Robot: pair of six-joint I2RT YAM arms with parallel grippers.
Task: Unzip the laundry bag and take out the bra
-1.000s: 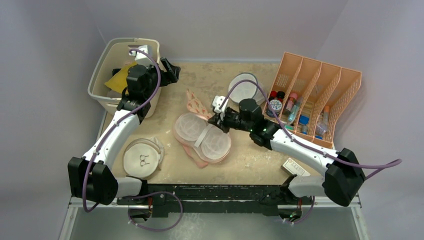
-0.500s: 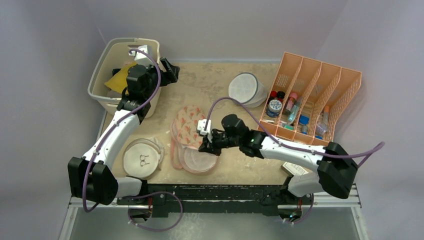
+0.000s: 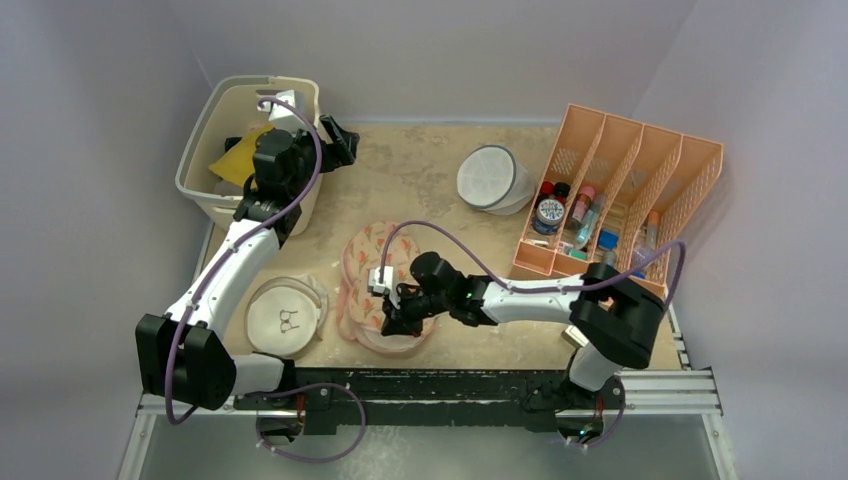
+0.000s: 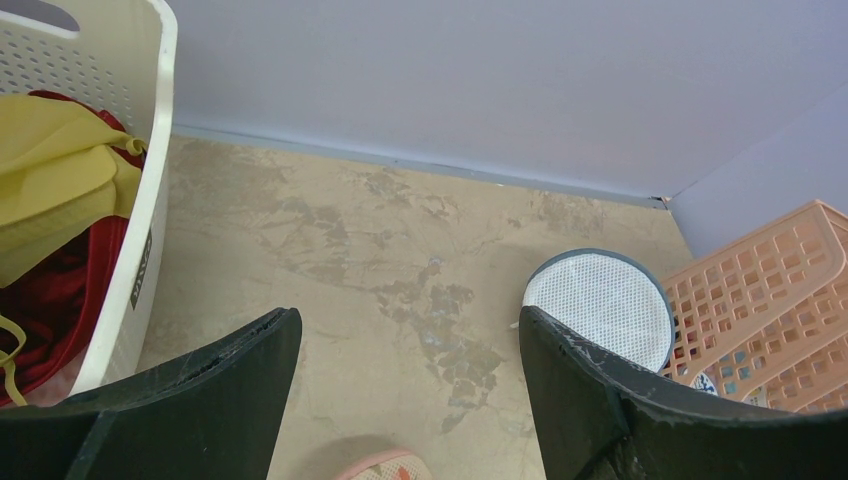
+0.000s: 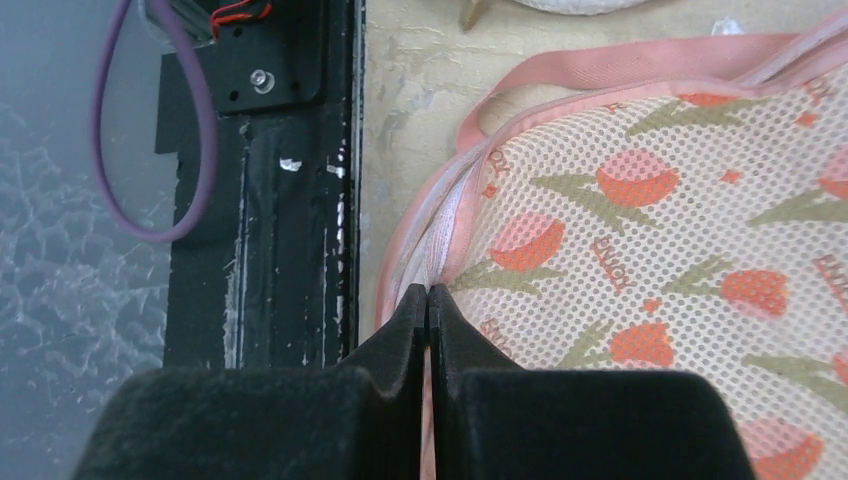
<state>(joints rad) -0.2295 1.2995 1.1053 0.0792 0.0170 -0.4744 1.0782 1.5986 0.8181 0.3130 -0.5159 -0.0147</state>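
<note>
Right gripper [image 5: 428, 292] pinched tight on laundry bag [image 5: 650, 230] rim, left gripper [image 4: 407, 330] spread wide, empty, white basket [image 4: 150, 170] beside it

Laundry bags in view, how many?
3: the flower-print bag near centre, the white bra-icon bag at near left, the white mesh drum by the orange organizer. The basket may hide more.

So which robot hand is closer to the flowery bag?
Right. The right gripper is shut on the bag's edge; the left gripper hangs open far away, up beside the basket.
</note>
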